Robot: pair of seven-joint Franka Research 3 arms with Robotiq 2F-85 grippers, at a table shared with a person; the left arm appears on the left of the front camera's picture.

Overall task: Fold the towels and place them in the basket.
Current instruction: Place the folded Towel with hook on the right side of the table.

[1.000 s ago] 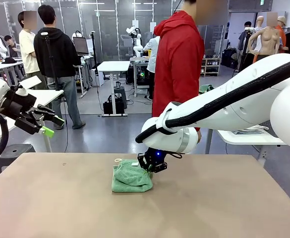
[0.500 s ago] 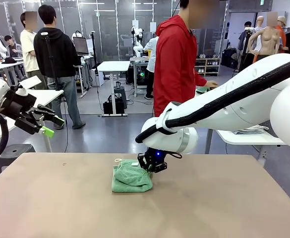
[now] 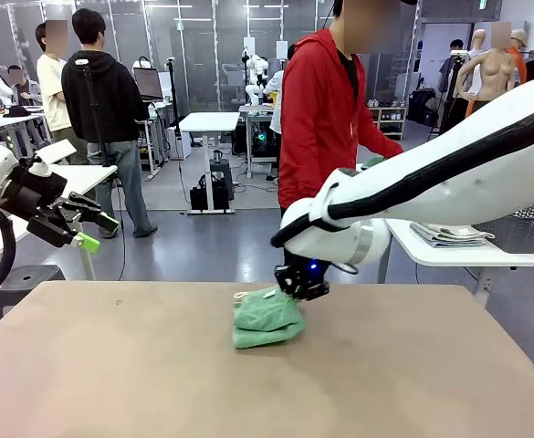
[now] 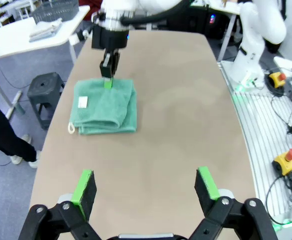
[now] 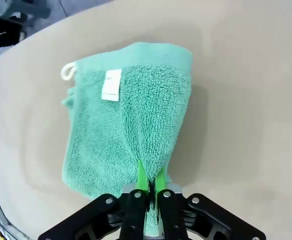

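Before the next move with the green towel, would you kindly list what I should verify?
1. Right hand shut on the folded mint green terry towel: ok.
2. Towel folded compactly, white tag up: ok.
3. Left hand open, apart from the towel: ok.
4. Dark grey mesh basket within reach: cannot tell; it stands on a white side table.
5. Person in red jacket clear of the path: cannot tell.
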